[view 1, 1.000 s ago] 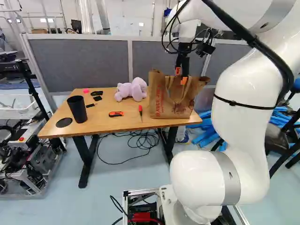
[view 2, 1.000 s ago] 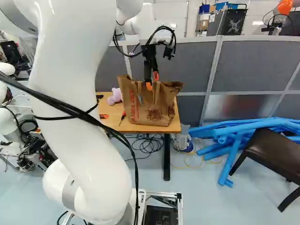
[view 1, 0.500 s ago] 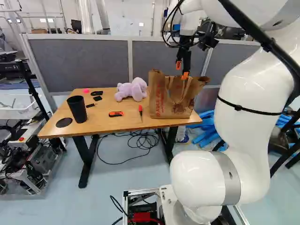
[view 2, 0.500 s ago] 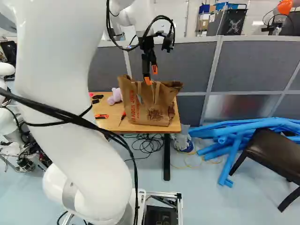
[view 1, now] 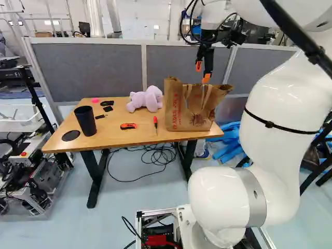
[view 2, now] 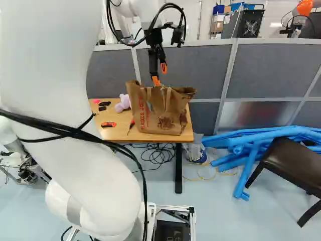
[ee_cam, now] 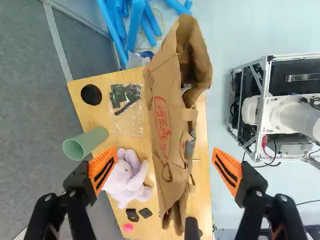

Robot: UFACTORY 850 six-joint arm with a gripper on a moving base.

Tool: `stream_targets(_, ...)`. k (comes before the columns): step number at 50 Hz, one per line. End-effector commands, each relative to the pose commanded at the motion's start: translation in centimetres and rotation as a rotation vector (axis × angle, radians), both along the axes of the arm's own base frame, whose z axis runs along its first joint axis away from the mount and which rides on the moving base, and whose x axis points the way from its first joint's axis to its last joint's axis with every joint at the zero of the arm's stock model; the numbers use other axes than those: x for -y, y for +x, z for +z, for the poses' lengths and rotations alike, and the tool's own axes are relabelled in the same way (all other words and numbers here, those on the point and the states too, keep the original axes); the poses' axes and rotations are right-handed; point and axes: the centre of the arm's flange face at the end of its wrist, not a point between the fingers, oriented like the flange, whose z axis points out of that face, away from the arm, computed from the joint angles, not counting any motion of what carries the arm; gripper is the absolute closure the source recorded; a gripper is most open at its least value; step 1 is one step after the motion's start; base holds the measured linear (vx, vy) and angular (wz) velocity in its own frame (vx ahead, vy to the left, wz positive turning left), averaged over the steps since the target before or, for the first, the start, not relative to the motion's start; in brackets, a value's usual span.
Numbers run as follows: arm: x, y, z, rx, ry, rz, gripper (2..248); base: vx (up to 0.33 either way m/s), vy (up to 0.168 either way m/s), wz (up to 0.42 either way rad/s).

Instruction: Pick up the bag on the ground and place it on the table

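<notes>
Hand (view 1: 203, 72), black, two-fingered, with orange pads (ee_cam: 226, 169): one, spread wide, nothing gripped; its fingers stand well apart in the wrist view, one to either side of the bag's line, neither against the paper.

Bag (view 2: 163, 113), brown paper, red print on its face, paper carrying handles: one, upright on the worktop, below the hand and between the lines of its two fingers.

Worktop (view 1: 111, 136), light wood, dark legs: one, below the hand, bearing the bag.

Plush toy (view 1: 146, 99), lilac: one, lower than the hand and left of it in the left base view, near the bag.

Screwdriver (view 1: 155, 122), red-handled: one, below and left of the hand in the same view, just beside the bag.

Cutter (view 1: 128, 126), orange and black: one, farther left of the hand.

Cup (view 1: 85, 121), tall, black: one, well left of the hand, next to a flat black disc (view 1: 70, 135).

Foam tubes (view 2: 251, 145), blue, heaped: on the floor, lower right of the hand in the right base view.
</notes>
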Motion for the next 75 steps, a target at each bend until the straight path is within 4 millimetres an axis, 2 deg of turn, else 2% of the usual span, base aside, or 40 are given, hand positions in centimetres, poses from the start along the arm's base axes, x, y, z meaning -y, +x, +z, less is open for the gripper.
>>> stream_targets(21, -0.5, -2.3, 2.9, -0.01, 0.001, 0.001, 3, 0.0, 0.0, 0.0)
stream_targets(42, -0.5, -2.3, 2.9, -0.01, 0.001, 0.001, 3, -0.022, 0.002, 0.012)
stream_targets(75, -0.5, -2.3, 2.9, -0.01, 0.001, 0.001, 3, -0.132, 0.03, -0.004)
